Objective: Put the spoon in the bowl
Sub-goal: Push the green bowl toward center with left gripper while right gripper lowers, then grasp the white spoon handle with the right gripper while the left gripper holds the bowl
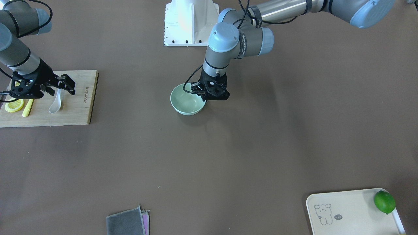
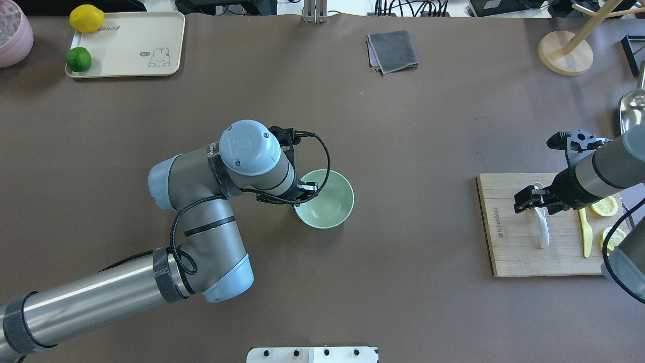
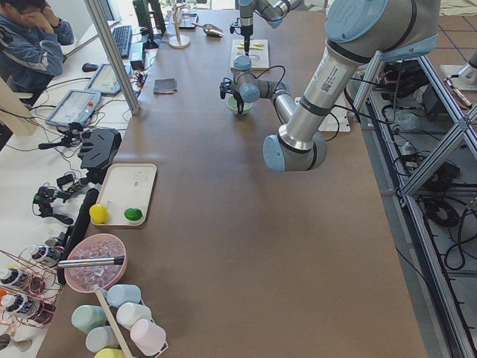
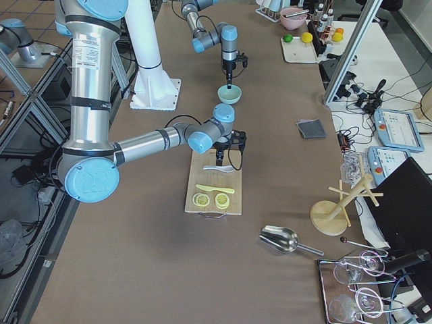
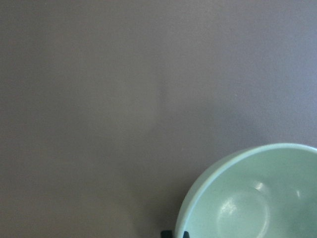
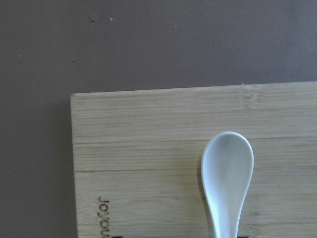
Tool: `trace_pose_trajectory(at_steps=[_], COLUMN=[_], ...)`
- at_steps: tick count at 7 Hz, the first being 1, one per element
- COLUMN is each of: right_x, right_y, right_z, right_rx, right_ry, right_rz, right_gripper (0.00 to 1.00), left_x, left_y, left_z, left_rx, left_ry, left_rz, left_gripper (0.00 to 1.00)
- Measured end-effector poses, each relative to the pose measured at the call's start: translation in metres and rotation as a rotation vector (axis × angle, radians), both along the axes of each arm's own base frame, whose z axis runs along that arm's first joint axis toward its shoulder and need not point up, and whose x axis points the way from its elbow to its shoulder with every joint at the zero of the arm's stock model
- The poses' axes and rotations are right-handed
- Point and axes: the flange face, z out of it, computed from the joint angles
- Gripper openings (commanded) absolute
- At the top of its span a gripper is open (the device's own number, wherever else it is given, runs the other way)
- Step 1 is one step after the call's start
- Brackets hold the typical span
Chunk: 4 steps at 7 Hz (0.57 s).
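The off-white spoon [image 1: 56,103] lies on a wooden cutting board [image 1: 75,107], scoop toward the table's near edge; the right wrist view shows its scoop [image 6: 228,173]. My right gripper [image 1: 60,91] is open just above the spoon's handle, one finger on each side, touching nothing that I can see. The pale mint-green bowl [image 1: 186,103] stands mid-table and is empty. My left gripper [image 1: 205,98] is shut on the bowl's rim; the left wrist view shows the bowl [image 5: 257,198] with the fingertips at its edge.
A yellow knife [image 1: 28,107] and lemon slices [image 1: 14,105] lie on the board beside the spoon. A cream tray [image 1: 352,212] with a lime [image 1: 384,201] sits at the near right corner. A folded grey cloth [image 1: 127,223] lies at the near edge.
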Motion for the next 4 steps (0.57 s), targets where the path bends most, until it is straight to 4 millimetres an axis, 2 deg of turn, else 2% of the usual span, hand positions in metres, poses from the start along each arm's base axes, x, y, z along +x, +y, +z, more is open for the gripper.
trace_pose_trajectory(at_steps=[1, 2, 3, 4], right_x=[0.000, 0.000, 0.000, -0.001], right_y=[0.001, 0.003, 0.005, 0.007], right_z=[0.004, 0.008, 0.013, 0.019], right_rx=[-0.005, -0.011, -0.016, -0.018], right_ry=[0.007, 0.014, 0.023, 0.033], right_rz=[0.000, 0.000, -0.002, -0.006], right_gripper=[0.72, 0.69, 0.67, 0.65], left_x=[0.000, 0.001, 0.000, 0.000], left_y=[0.000, 0.000, 0.001, 0.001], left_z=[-0.001, -0.001, -0.002, -0.003], left_rx=[0.001, 0.000, 0.000, 0.001], left_ry=[0.000, 0.000, 0.002, 0.003], left_rz=[-0.001, -0.001, -0.002, -0.002], left_gripper=[0.25, 0.31, 0.32, 0.59])
